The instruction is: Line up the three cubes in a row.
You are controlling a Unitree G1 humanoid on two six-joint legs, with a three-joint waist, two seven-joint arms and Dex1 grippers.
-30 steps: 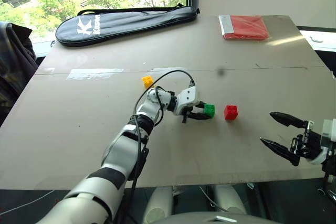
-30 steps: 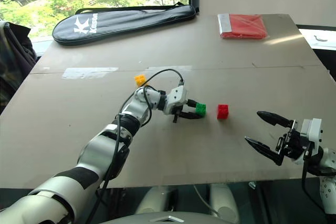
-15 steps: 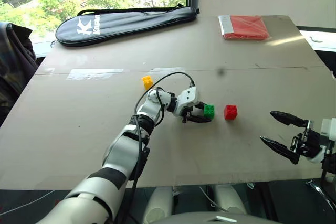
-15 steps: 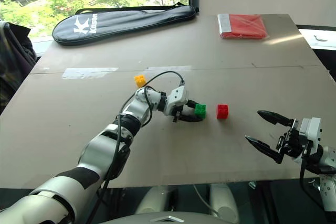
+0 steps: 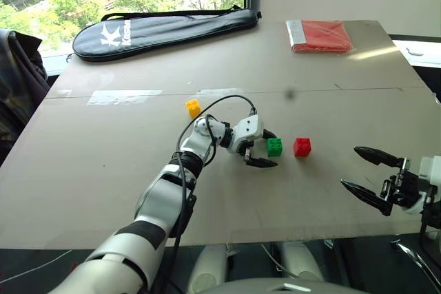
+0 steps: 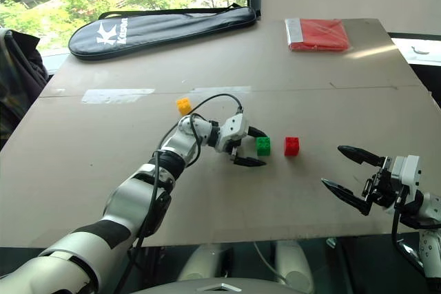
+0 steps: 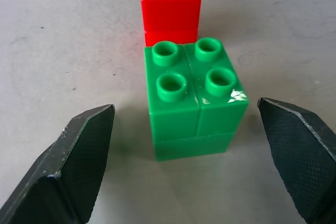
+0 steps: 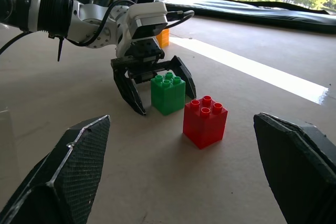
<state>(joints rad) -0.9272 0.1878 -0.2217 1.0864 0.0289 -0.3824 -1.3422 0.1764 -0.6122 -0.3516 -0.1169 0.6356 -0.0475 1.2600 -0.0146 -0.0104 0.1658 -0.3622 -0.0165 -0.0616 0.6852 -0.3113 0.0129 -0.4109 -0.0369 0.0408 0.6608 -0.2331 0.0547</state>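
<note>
The yellow cube (image 5: 193, 107) sits well left of the green cube (image 5: 275, 146). The left gripper (image 5: 264, 148) straddles green, fingers spread, not touching (the left wrist view shows gaps). The red cube (image 5: 302, 147) stands just right. The right gripper (image 5: 365, 173) gapes farther right.

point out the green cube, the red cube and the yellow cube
green cube (image 7: 191, 98), left wrist view, studded top face
red cube (image 5: 302, 147), left eye view, front face
yellow cube (image 6: 184, 106), right eye view, middle of the block
</note>
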